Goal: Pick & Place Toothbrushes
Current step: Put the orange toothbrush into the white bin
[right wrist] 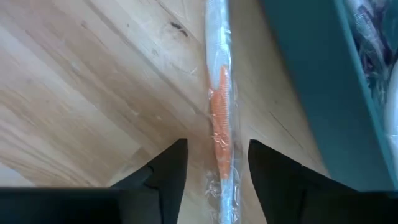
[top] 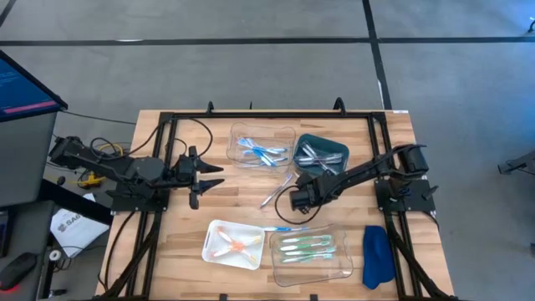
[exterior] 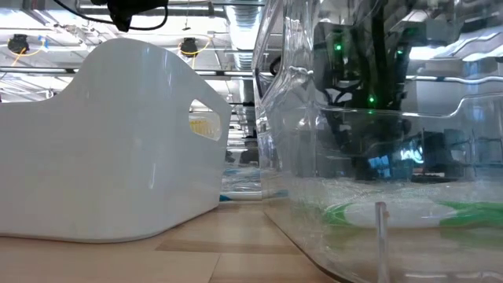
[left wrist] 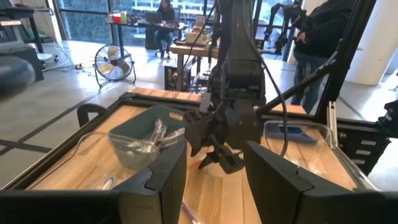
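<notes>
Right tool (right wrist: 212, 163) hangs low over the surface (top: 251, 209), fingers apart, straddling an orange brush (right wrist: 221, 121) in clear wrap that lies just left of the teal bin (right wrist: 317, 93). It looks light, stiff and slippery in its film; a pinch across the orange middle seems safest. That arm reaches in from the right edge, wrist down. Left tool (top: 207, 177) waits at the left, open.
</notes>
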Controlling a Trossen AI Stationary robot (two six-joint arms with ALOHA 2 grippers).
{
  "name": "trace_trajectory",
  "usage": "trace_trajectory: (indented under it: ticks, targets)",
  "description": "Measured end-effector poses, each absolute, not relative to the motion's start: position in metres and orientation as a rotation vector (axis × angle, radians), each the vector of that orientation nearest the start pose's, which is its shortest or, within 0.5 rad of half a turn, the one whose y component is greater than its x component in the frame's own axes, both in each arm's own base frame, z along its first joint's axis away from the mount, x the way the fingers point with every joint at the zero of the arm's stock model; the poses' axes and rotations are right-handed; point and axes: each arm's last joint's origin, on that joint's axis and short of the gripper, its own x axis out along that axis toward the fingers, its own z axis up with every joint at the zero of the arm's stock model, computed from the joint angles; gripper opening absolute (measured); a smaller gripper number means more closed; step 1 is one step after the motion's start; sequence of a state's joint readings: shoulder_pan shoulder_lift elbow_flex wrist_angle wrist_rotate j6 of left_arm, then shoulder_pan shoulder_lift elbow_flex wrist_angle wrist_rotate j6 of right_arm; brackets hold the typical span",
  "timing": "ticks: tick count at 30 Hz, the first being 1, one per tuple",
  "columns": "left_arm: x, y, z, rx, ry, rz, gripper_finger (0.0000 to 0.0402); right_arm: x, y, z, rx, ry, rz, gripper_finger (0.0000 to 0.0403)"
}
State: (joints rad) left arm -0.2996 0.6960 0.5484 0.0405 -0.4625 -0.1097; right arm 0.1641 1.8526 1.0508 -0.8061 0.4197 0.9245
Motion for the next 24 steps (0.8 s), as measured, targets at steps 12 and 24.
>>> trace_trajectory:
  ticks: [12, 24]
  targets:
    - [0.1620, -0.0363, 0.2854, -0.067, 0.089, 0.169, 0.0153, 0.3049, 0.0379, 0.1277, 0.349, 1.293, -0.811, 0.0043]
    - [0.1620, -0.0363, 0.2854, -0.066, 0.089, 0.169, 0.0153, 0.3002, 0.0444, 0.1295, 0.317, 1.326, -0.794, 0.0012]
